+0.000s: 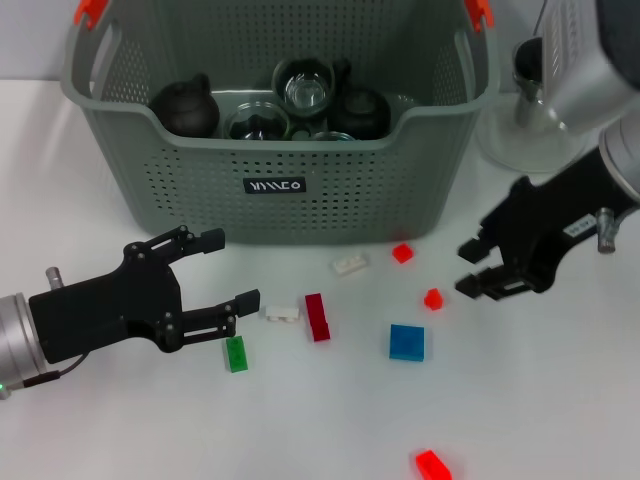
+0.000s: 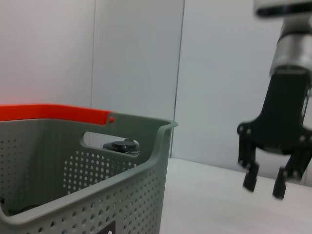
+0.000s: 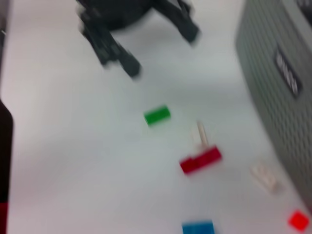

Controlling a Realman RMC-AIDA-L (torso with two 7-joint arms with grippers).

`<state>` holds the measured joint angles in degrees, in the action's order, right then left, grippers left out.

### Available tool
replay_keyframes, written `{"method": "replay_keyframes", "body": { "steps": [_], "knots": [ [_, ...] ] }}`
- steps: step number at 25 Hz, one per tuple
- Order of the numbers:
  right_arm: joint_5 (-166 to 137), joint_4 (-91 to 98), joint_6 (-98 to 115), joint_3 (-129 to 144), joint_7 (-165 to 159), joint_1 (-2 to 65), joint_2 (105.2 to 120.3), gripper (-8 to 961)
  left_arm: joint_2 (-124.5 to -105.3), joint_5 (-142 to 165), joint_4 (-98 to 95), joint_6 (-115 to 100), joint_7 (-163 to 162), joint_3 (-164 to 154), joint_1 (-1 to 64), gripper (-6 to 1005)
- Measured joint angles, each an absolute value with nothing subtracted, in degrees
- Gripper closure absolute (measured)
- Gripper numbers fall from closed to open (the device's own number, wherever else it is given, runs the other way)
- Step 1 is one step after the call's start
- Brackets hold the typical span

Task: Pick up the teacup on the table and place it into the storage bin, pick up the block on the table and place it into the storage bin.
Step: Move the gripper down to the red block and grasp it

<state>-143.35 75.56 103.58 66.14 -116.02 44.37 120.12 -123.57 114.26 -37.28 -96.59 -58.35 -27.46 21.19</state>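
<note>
The grey-green storage bin (image 1: 290, 185) stands at the back centre, with dark teapots and a glass cup (image 1: 305, 90) inside. No teacup shows on the table. Several blocks lie in front of the bin: white (image 1: 350, 263), white (image 1: 282, 313), dark red (image 1: 318, 317), green (image 1: 236, 354), blue (image 1: 406, 342) and small red ones (image 1: 433, 298). My left gripper (image 1: 228, 270) is open above the table, just left of the green and white blocks, holding nothing. My right gripper (image 1: 472, 267) is open and empty, right of the small red blocks. The right wrist view shows the green block (image 3: 157, 115) and the dark red block (image 3: 200, 161).
A white round stand (image 1: 530, 130) sits right of the bin, under my right arm. Another red block (image 1: 432, 465) lies near the front edge. The left wrist view shows the bin's wall (image 2: 73, 195) and the right gripper (image 2: 265, 183) beyond it.
</note>
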Motion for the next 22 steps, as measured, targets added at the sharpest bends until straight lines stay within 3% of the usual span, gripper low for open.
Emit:
{"method": "replay_keyframes", "body": {
  "steps": [7, 22],
  "knots": [
    [-148.04, 63.67, 94.51, 66.78, -112.69, 45.09, 120.00, 490, -123.63, 114.26, -36.99, -96.42, -58.36, -27.79, 21.50, 130],
    [-148.25, 46.14, 73.35, 74.39, -110.72, 49.34, 120.30, 432, -123.92, 114.33, -36.91, -96.40, -58.36, -27.86, 21.17, 130]
  ]
}}
